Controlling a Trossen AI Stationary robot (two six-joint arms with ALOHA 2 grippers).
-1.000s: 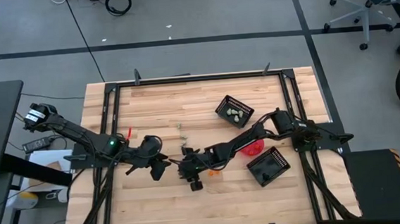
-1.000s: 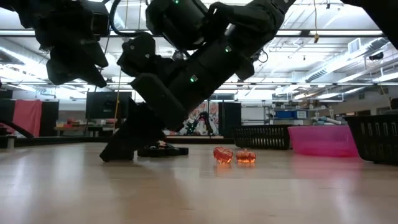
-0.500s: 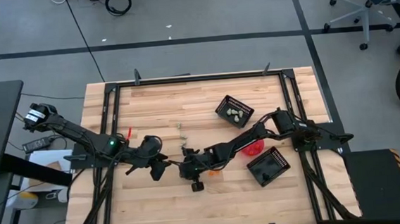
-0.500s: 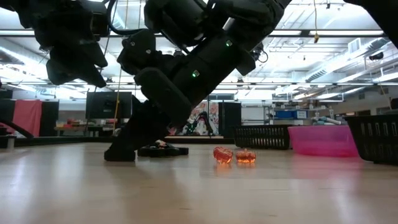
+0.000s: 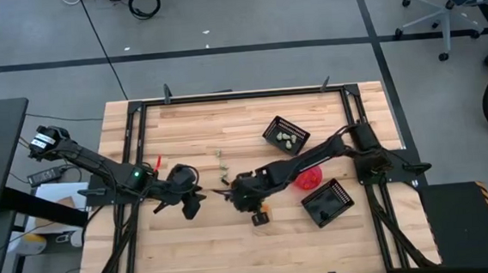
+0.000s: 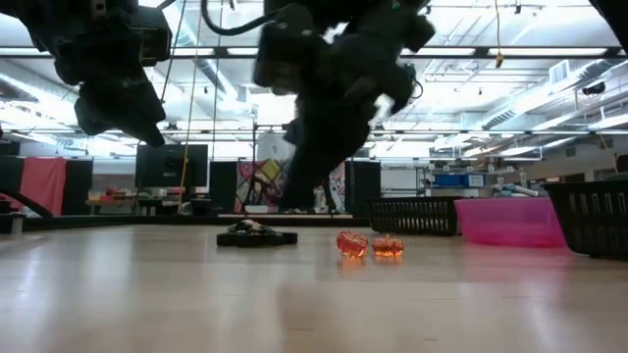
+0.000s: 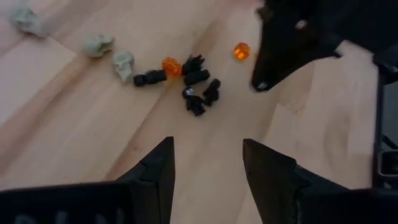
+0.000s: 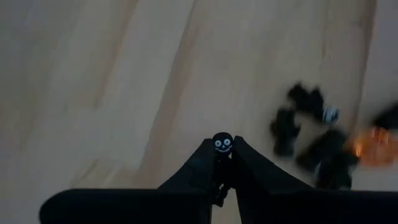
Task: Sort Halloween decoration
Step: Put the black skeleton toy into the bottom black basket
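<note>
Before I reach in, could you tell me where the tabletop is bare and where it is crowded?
Bare wood runs along the near edge of the table and the far-left corner beside the frame. It is crowded mid-table: the trinkets lie between the open left gripper and the right gripper, shut on a black trinket; baskets fill the right.

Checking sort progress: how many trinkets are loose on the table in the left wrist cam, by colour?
Pale skulls: 3
Orange trinkets: 2
Black trinkets: about 5, clumped and hard to separate
Total: about 10
Not counted: 1 black figure gripped in the jaws of the right gripper.
</note>
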